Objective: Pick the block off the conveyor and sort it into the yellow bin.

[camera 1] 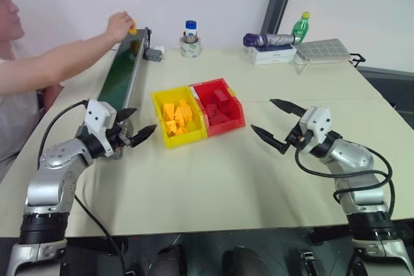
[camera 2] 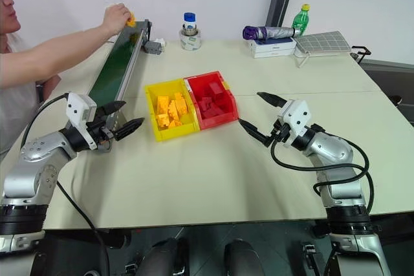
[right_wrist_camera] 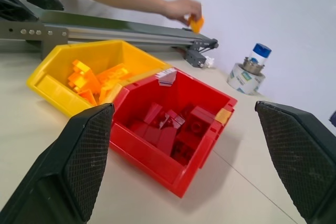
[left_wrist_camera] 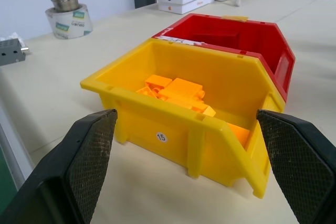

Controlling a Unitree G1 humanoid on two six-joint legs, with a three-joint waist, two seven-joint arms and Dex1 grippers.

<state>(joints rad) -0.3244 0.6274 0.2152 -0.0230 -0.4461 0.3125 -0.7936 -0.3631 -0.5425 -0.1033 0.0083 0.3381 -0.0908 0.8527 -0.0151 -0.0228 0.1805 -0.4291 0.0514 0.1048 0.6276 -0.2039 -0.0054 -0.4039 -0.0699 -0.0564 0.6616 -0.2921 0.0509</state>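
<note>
1. The left gripper (camera 1: 134,128) hangs above the table (camera 1: 213,179) with its two black fingers spread wide and nothing between them, just beside the near end of the conveyor (camera 1: 123,79).
2. The right gripper (camera 1: 277,123) hangs over the table's right half, its fingers likewise spread wide and empty, pointing toward the bins.
3. Between the two grippers, the yellow bin (camera 1: 160,98) sits touching the red bin (camera 1: 231,92) on its right; the yellow one holds a heap of yellow-orange pieces, the red one dark red blocks.
4. At the far end of the conveyor's dark green belt, a person's hand (camera 1: 119,25) holds the block (camera 1: 132,30) just above the belt, well away from both grippers.
5. Beyond the bins, a roll of tape (camera 1: 190,46) topped by a blue-capped bottle stands near the conveyor's grey motor (camera 1: 152,54); farther right lie a folded umbrella (camera 1: 268,40) on white boxes and a green bottle (camera 1: 300,26).
</note>
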